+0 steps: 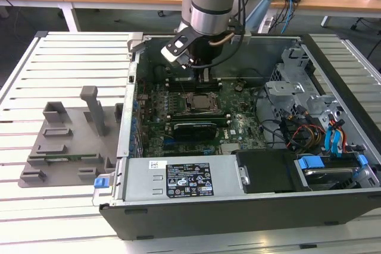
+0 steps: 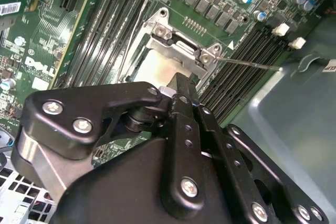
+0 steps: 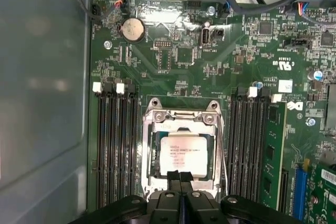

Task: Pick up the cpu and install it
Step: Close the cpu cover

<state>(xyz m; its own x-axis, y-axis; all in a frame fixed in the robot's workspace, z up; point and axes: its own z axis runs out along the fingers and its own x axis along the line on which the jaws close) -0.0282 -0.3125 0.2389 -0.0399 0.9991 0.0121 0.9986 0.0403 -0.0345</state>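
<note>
The cpu [image 3: 184, 153], a pale silver square chip, lies flat in the motherboard's socket, framed by the metal socket bracket [image 3: 181, 115]. It also shows in the second wrist view as the cpu [image 2: 151, 69] and in the exterior view as the cpu [image 1: 199, 103], in the middle of the open computer case. My gripper [image 3: 181, 178] hangs just above the chip's near edge. Its two black fingers are pressed together with nothing between them. The second wrist view shows the gripper [image 2: 177, 86] over the socket, and in the exterior view the gripper [image 1: 201, 72] hangs under the arm's wrist.
Memory slots [image 3: 113, 145] flank the socket on both sides. The case wall [image 1: 128, 105] and drive cage [image 1: 297, 87] bound the board. On the slatted table at the exterior view's left lies a grey fixture plate [image 1: 65, 141] with upright posts. Cables [image 1: 297, 129] lie on the right.
</note>
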